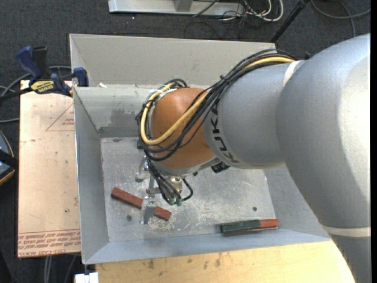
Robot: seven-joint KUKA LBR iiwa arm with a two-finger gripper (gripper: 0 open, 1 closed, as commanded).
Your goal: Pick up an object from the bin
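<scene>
Two long thin things lie on the floor of the grey bin (pixel 88 175). One is a red-brown bar (pixel 126 197) in the front left part of the floor. The other is a dark green stick with a red tip (pixel 247 226) near the front wall, on the right side.

The big grey arm (pixel 306 117) comes in from the right and hides a lot of the bin's right side and back floor. Its round orange cover (pixel 177 128), with yellow and black cables (pixel 171 138) looped around it, blocks the middle of the bin too.

The gripper (pixel 147 210) hangs under the orange cover, low down, right at the red-brown bar. Its metal parts cross in front of the bar's middle, so that bit of the bar is hidden. The bar shows on both sides of the gripper, more of it on the left and a short piece on the right. I cannot tell how wide the gripper is open, or if it has hold of the bar.

The bar lies flat. Its long side slants, with the left end farther back and the right end closer to the front wall.

The green stick lies flat as well, nearly straight across, with its red tip pointing right. A tiny dark speck (pixel 128 219) sits on the floor just in front of the bar, too small to make out.
</scene>
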